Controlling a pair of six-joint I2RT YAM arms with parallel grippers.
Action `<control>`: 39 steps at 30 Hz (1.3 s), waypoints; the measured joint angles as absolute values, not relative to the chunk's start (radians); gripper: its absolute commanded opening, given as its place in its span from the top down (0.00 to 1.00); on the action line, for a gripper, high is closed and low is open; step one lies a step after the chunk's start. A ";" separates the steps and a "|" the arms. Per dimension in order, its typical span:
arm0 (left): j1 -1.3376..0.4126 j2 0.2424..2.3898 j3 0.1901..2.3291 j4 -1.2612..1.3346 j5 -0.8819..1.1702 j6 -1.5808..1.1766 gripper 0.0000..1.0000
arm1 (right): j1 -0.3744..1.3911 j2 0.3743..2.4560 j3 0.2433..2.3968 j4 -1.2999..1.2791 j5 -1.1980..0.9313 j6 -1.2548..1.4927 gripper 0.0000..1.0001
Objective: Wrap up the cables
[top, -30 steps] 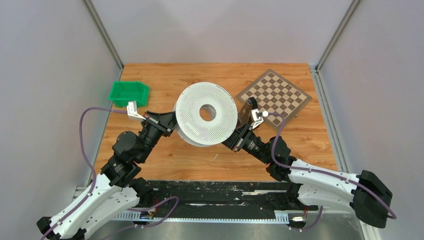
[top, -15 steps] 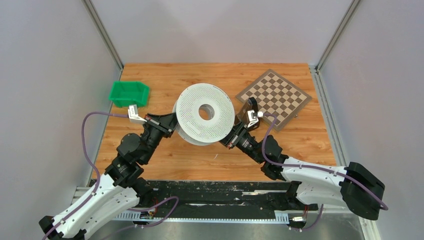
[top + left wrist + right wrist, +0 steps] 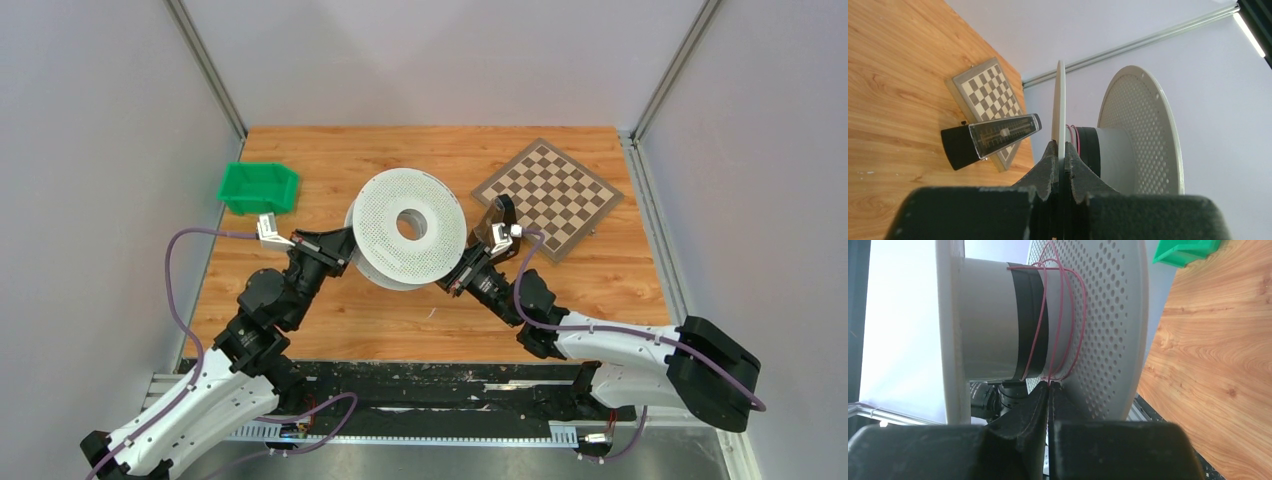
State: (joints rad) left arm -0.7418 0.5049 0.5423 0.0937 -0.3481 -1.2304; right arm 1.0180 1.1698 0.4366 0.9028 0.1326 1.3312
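Now mid-wrap. Left gripper [image 3: 1060,161] clamped tight on the rim of 1 flange of the grey spool [image 3: 408,240], which looks tilted and held up between both arms. Right gripper [image 3: 1049,390] opening slightly at the cable [image 3: 1062,315], just under the hub. Cable is a thin reddish wire, 3 or 4 slack loops round the hub, bunched twd the perforated flange. Free end not visible.

Judgement: winding under way, not finished. Next move prob. needs tension: carry the cable round the hub w/o loops slipping, left grip steady.

Writing: none readable. Scale on the black metronome-like thing [image 3: 990,137] too blurred.
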 measured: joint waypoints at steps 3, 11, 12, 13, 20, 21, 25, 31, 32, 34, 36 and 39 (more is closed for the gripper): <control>-0.742 0.496 0.541 0.093 -0.353 -1.229 1.00 | 1.019 1.168 0.437 0.894 0.142 1.335 0.88; -0.742 0.482 0.539 0.094 -0.369 -1.229 1.00 | 1.019 1.115 0.421 0.855 0.170 1.330 0.82; -0.742 0.482 0.538 0.094 -0.369 -1.229 1.00 | 1.019 1.106 0.420 0.847 0.175 1.326 0.81; -0.742 0.481 0.538 0.094 -0.368 -1.229 1.00 | 1.019 1.098 0.418 0.841 0.178 1.324 0.80; -0.742 0.479 0.537 0.097 -0.368 -1.233 1.00 | 1.019 1.017 0.397 0.775 0.204 1.292 0.74; -0.742 0.478 0.537 0.098 -0.368 -1.234 1.00 | 1.019 1.005 0.393 0.767 0.208 1.288 0.73; -0.742 0.477 0.537 0.101 -0.368 -1.234 1.00 | 1.019 0.965 0.381 0.739 0.219 1.276 0.70; -0.742 0.478 0.537 0.101 -0.368 -1.237 1.00 | 1.019 0.928 0.372 0.702 0.228 1.262 0.68; -0.742 0.478 0.537 0.101 -0.368 -1.237 1.00 | 1.019 0.925 0.370 0.700 0.228 1.262 0.67; -0.742 0.478 0.537 0.101 -0.368 -1.237 1.00 | 1.019 0.916 0.360 0.699 0.229 1.261 0.65; -0.742 0.478 0.537 0.098 -0.369 -1.236 1.00 | 1.019 0.903 0.349 0.693 0.229 1.254 0.62; -0.742 0.478 0.535 0.096 -0.373 -1.237 1.00 | 1.019 0.863 0.339 0.671 0.227 1.233 0.57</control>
State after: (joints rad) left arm -0.7422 0.4778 0.5354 0.0959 -0.3725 -1.2366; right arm 1.0187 0.8635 0.3386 0.6712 0.2272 1.2331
